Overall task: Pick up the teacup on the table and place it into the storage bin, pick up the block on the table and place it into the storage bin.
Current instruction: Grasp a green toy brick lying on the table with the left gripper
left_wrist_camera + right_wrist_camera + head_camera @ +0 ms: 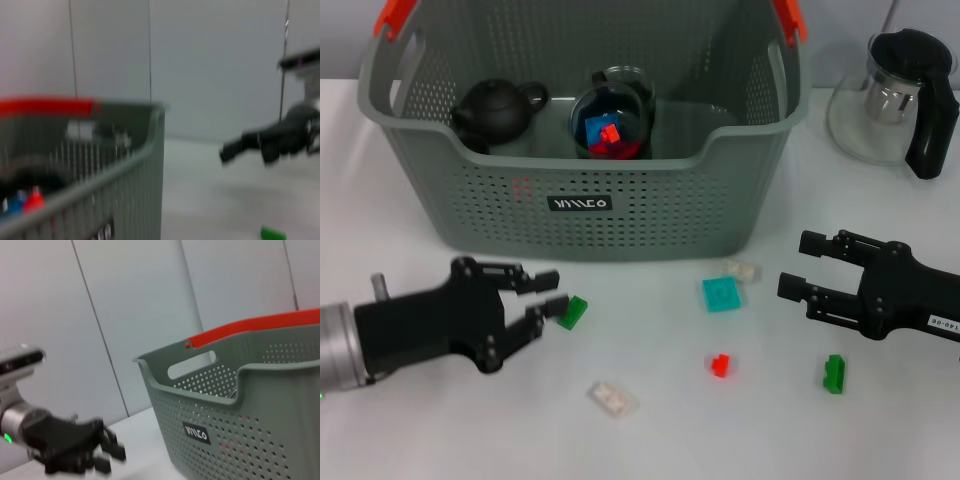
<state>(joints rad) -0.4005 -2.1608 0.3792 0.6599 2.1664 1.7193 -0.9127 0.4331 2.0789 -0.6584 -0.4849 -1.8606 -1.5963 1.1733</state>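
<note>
Clear block (pixel 612 398) lies nearest | bin (pixel 620 215): black teapot (pixel 495 108), glass cup (pixel 612 120) seemingly holding red-blue blocks | left gripper (pixel 548 295) opening, green block (pixel 571 312) at fingertips | right gripper (pixel 798 265) open, idle

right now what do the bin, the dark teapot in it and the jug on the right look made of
Bin: grey moulded plastic, matte, judging by its perforated walls and orange clip handles. Teapot: probably dark clay or ceramic, opaque with a dull sheen. Jug: clear glass or clear plastic, see-through body, with a glossy black handle and lid, probably plastic.
</note>
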